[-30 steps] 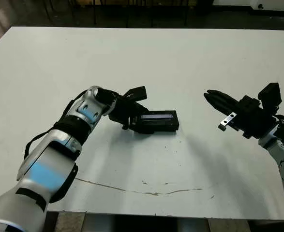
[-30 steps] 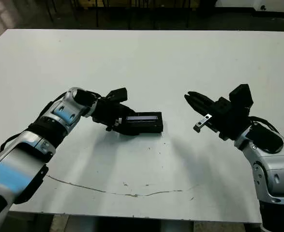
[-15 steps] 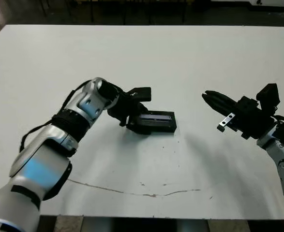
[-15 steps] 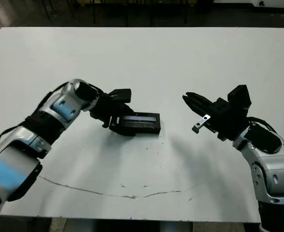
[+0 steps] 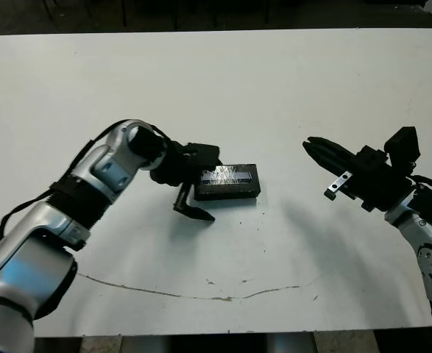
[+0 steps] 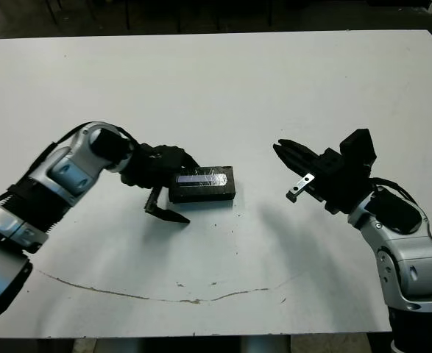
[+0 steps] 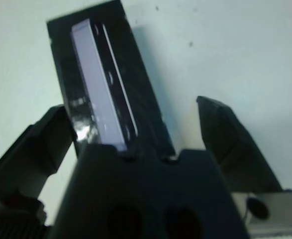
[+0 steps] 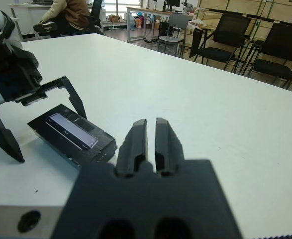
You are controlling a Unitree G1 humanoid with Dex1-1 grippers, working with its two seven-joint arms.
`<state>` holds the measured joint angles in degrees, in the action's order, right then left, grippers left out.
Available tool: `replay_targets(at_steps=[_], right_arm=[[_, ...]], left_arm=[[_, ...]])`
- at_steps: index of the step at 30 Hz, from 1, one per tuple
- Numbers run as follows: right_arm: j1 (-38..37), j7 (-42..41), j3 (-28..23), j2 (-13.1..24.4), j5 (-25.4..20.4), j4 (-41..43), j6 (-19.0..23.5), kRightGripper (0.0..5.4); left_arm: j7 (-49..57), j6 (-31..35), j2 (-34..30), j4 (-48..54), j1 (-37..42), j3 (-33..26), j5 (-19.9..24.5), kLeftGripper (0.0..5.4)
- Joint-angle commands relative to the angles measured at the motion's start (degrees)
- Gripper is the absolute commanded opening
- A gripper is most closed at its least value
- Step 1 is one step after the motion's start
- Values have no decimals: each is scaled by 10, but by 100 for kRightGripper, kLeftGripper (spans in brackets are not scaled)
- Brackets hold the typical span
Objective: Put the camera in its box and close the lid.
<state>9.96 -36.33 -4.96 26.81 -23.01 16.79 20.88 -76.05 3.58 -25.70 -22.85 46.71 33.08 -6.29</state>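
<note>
Near the middle of the white table (image 5: 289,95) lies a black oblong package: the lid (image 5: 227,174), pale strip upward, appears to sit on the box (image 5: 229,193), though from these views it is hard to tell whether it is seated flush all round. The camera cannot be seen, so it is presumably shut inside. The left gripper (image 5: 193,180) stands at the package's end with its two fingers spread wide, one toward the far side and one (image 5: 193,209) pointing down at the table on the near side; it grips nothing, and the wrist view shows the package's end right against the gripper's body. The right gripper (image 5: 320,149) hovers well apart to the right, fingers pressed together and empty.

The risk lies mostly in the left arm's closeness. A sideways or lifting pull could drag the package across the table or catch the lid's edge on a finger and pry it up. If the lid is only resting rather than pressed home, such a nudge could shift it askew, leaving the box half open.
</note>
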Motion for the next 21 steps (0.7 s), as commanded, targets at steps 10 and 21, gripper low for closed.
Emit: replay_targets(at_steps=[10,21], right_arm=[[-4,-7,11,0,5,-22,-10,0],[-5,-19,10,4,0,-26,-18,0]], left_arm=[[100,29,-115,25,-143,-83,-19,539],[168,89,-142,92,-177,-145,-5,539]])
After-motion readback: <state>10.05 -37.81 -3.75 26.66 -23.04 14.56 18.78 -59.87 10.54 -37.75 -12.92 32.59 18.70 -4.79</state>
